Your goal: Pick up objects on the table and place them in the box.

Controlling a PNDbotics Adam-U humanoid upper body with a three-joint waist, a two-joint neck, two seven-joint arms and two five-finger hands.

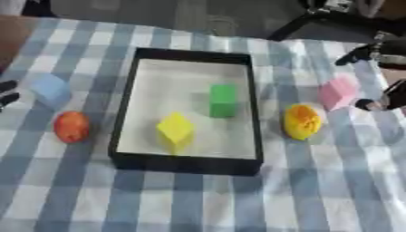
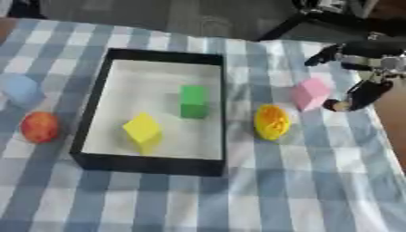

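A black-walled box point(image 1: 255, 113) with a white floor stands mid-table, holding a green block point(image 1: 223, 100) and a yellow block point(image 1: 175, 129). To its right lie a yellow-orange rounded object point(image 1: 302, 121) and a pink block point(image 2: 310, 94). On the left sit a light blue block point(image 1: 50, 89) and an orange-red fruit point(image 1: 71, 127). My right hand point(image 2: 364, 68) hovers open just right of the pink block, one finger stretched above it and the thumb low beside it, not touching. Only dark fingertips of my left hand point(image 1: 6, 93) show at the left edge, near the blue block.
A blue-and-white checked cloth point(image 1: 198, 199) covers the table, with bare cloth along the front. Beyond the far edge is grey floor and black stand legs point(image 1: 309, 20) at the upper right. The table's right edge point(image 2: 389, 131) runs close to my right hand.
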